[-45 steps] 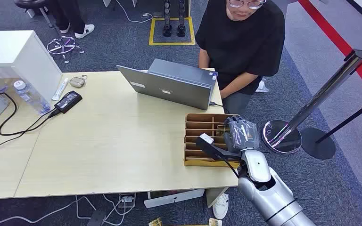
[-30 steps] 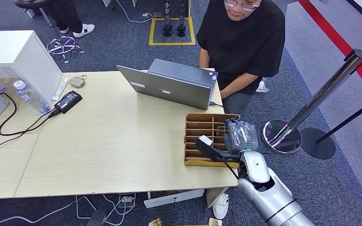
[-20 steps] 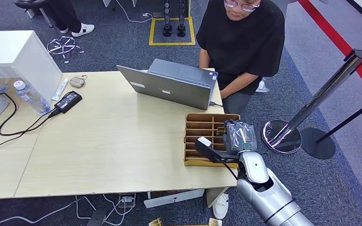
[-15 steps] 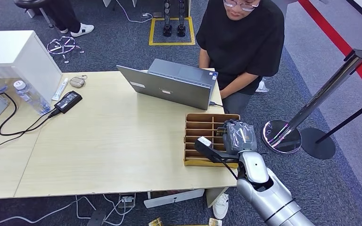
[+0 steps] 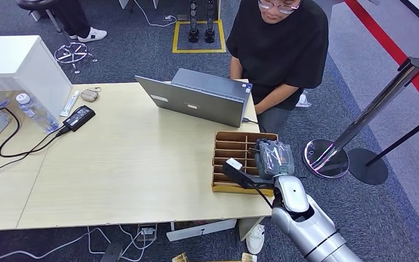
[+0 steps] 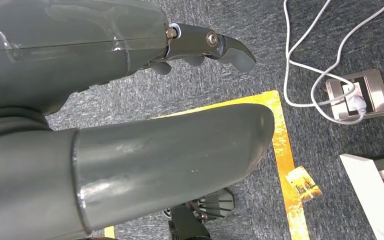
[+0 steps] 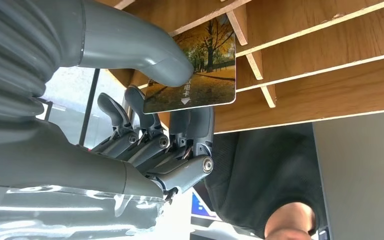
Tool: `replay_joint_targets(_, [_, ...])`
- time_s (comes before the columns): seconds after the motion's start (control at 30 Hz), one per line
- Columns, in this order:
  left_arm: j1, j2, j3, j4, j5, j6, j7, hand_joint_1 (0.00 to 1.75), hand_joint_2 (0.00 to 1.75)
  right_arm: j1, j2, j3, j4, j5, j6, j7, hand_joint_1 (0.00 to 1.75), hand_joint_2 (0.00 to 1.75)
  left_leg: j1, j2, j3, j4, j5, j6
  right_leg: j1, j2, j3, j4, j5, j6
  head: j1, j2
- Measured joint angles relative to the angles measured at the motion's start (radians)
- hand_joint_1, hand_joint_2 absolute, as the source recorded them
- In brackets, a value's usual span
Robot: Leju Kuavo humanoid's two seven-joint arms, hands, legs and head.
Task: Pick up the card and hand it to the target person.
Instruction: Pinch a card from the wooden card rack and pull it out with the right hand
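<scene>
Your right hand has drawn back slightly over the wooden organizer and now pinches the card between thumb and fingers, ready to lift; left hand hangs open.

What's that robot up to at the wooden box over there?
The robot's right hand is reaching into a slotted wooden box at the near right corner of the table. The right wrist view shows its thumb pressing a card with an autumn tree picture against its fingers, right at the box's dividers. A person in a black shirt sits just behind the box at a laptop. The left hand hangs down over the carpet, holding nothing.
</scene>
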Motion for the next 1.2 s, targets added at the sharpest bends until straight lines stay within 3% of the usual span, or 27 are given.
replay_joint_targets(0.63, [0.000,0.000,0.000,0.000,-0.002,0.000,-0.003,0.00,0.00,-0.004,-0.003,-0.003,-0.002,0.001,-0.037,-0.002,1.50,1.75,0.000,0.000,0.000,0.000,0.000,0.000,0.000,0.000,0.000,0.000,0.000,0.000,0.000,0.000])
replay_joint_targets(1.2, [0.006,0.004,0.000,0.000,0.008,0.002,-0.015,0.00,0.00,-0.022,-0.052,-0.036,-0.202,0.035,0.002,0.012,1.45,1.75,0.000,0.000,0.000,0.000,0.000,0.000,0.000,0.000,0.000,0.000,0.000,0.000,0.000,0.000])
